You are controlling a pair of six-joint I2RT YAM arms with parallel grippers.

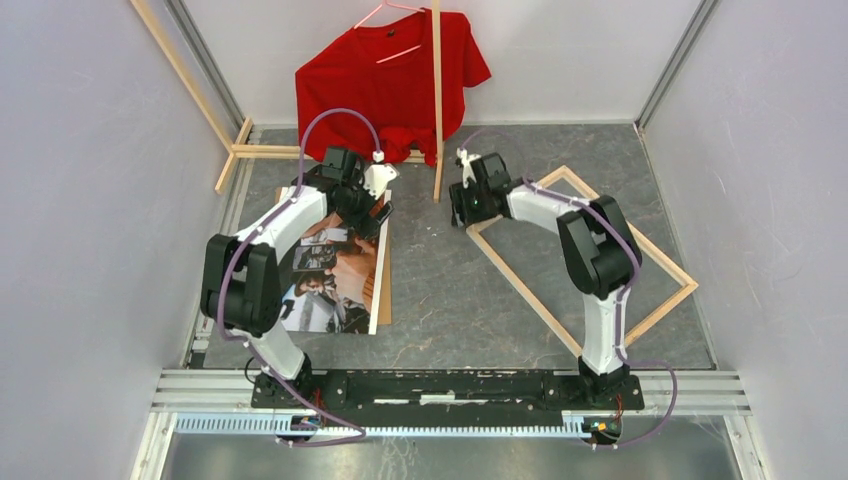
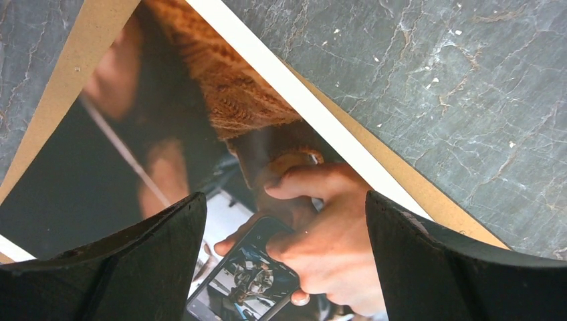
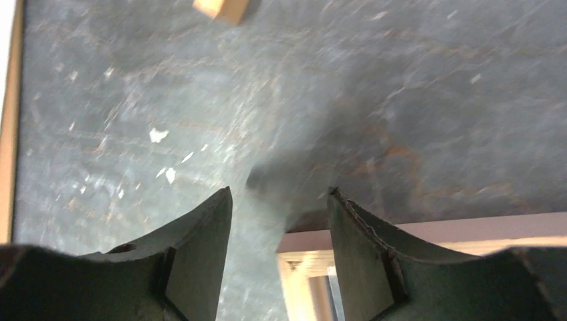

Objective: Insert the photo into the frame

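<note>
The large rectangular paper photo (image 1: 338, 268) of people in dark, orange and tan tones is laid face up on a plain brown cardboard sheet (image 2: 79, 53) at the left of the grey marbled tabletop (image 1: 440, 300). The left gripper (image 2: 284, 200) is held over its far end, spread wide and gripping nothing. The thin pale wooden rectangular frame (image 1: 520, 288) is laid flat at the right, apart from the photo. Its far-left corner is seen between the partly parted fingers of the right gripper (image 3: 279, 194), with a gap left at one finger.

Bright, even overhead light; the right wrist view is motion-blurred.
</note>
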